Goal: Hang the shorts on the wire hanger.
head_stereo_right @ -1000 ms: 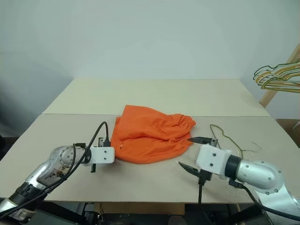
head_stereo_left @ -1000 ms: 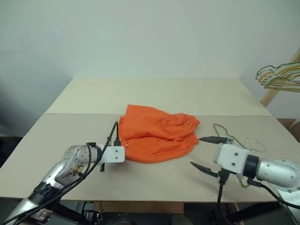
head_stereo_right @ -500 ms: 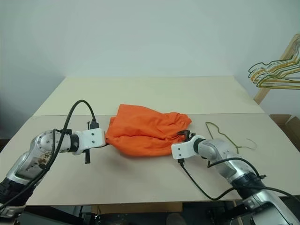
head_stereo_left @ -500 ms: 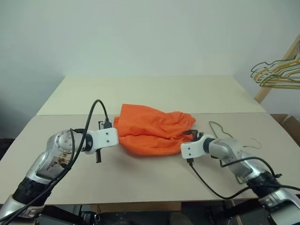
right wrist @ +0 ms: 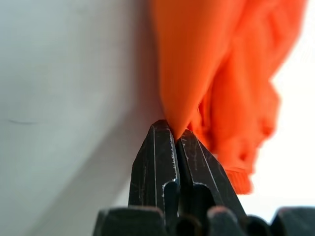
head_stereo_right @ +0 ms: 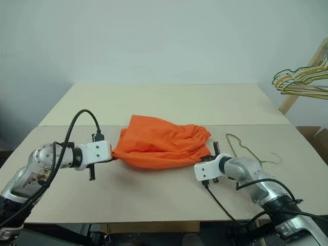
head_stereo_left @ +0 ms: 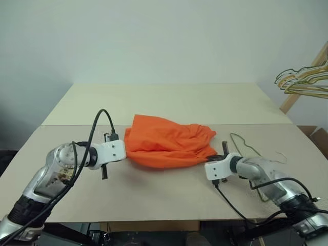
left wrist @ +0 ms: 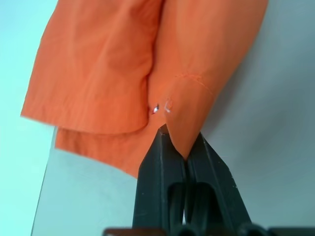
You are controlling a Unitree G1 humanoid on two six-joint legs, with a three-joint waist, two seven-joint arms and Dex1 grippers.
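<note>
On the beige table (head_stereo_left: pixel 169 192) the shorts (head_stereo_left: pixel 166 142) lie stretched between both claws: left gripper (left wrist: pixel 176 144) pinches one edge tightly, right gripper (right wrist: pixel 175 133) pinches the opposite edge. Beside them lies the wire hanger (head_stereo_right: pixel 245 149).

One pair of orange shorts (head_stereo_left: pixel 166 141) lies on one beige table (head_stereo_left: pixel 154 102). Just right of the shorts lies one thin wire hanger (head_stereo_left: pixel 245 146). Well right of the shorts hangs one bunch of several hangers (head_stereo_left: pixel 305 82), their exact count unclear.
</note>
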